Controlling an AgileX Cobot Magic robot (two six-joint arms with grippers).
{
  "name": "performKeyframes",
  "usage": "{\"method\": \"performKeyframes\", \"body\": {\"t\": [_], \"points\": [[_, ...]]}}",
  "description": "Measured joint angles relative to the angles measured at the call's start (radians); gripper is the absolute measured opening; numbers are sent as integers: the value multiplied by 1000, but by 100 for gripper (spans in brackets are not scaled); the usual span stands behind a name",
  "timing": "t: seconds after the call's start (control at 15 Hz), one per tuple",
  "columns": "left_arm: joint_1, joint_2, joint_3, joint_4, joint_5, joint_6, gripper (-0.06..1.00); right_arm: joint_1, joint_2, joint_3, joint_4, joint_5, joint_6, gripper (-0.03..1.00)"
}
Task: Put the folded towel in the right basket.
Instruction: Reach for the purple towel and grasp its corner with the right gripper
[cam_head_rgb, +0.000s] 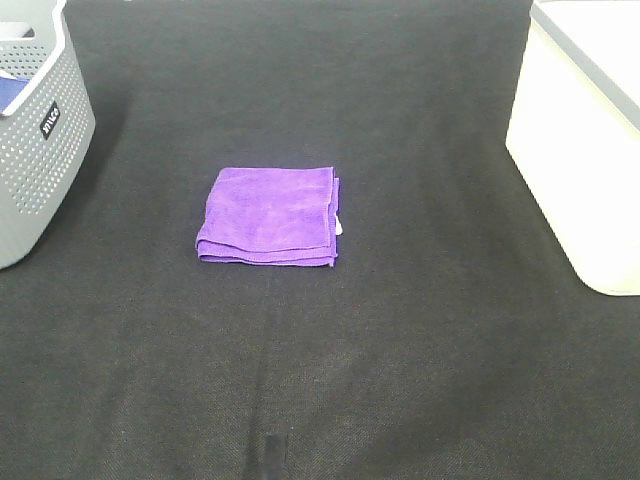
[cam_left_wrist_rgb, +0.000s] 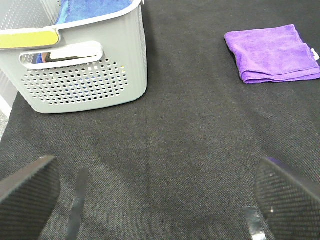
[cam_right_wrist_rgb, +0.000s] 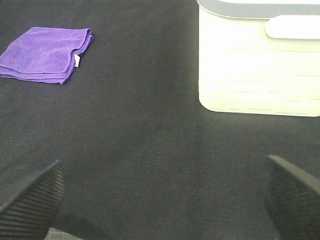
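A folded purple towel (cam_head_rgb: 268, 215) lies flat on the dark cloth near the middle of the table; it also shows in the left wrist view (cam_left_wrist_rgb: 272, 53) and the right wrist view (cam_right_wrist_rgb: 46, 54). The right basket (cam_head_rgb: 585, 140) is cream white with a grey rim, at the table's right edge, also in the right wrist view (cam_right_wrist_rgb: 259, 60). Neither arm shows in the high view. My left gripper (cam_left_wrist_rgb: 157, 200) is open and empty, well short of the towel. My right gripper (cam_right_wrist_rgb: 165, 200) is open and empty, with the towel and the basket both ahead of it.
A grey perforated basket (cam_head_rgb: 35, 130) stands at the left edge with blue cloth inside (cam_left_wrist_rgb: 92, 10). The dark cloth (cam_head_rgb: 400, 350) covers the whole table.
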Motion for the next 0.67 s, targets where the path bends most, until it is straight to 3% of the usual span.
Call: {"method": "performKeyframes", "body": {"t": [0.67], "points": [[0, 0, 0, 0, 0, 0, 99, 0, 0, 0, 0, 0, 0, 98]]}}
